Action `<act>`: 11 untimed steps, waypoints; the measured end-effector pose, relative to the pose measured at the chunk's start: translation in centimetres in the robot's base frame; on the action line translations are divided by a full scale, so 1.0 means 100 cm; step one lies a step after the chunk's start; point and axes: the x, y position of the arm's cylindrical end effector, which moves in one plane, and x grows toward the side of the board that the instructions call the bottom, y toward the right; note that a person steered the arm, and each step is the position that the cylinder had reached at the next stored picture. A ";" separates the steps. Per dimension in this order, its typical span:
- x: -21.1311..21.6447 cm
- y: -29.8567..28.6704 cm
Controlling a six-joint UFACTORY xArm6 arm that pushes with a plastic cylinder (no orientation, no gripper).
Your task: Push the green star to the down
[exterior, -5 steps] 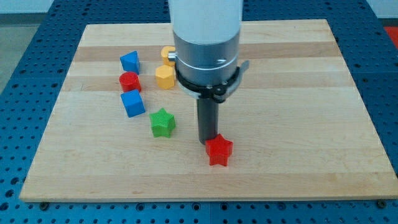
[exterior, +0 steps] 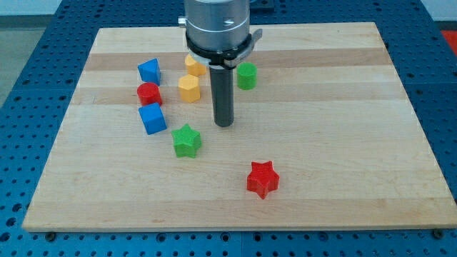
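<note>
Standing on the board (exterior: 343,143): tip (exterior: 224,124), no fingers fitted, just up-right of green star (exterior: 187,140), apart; red star (exterior: 262,178) lower right.

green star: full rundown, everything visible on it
The green star is a small, chunky block in solid bright green, with a matte plastic look, blunt points and upright side walls. It lies flat on the wooden board, left of centre in the view. Nothing touches it: the blue block sits apart to its upper left, and my tip stands clear to its upper right, with bare wood between. The red star lies well off to its lower right.
</note>
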 end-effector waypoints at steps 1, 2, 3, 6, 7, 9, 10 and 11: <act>-0.006 -0.042; -0.006 -0.080; -0.005 -0.080; 0.038 -0.062; 0.051 -0.062; 0.075 -0.051; 0.042 -0.049; -0.016 -0.047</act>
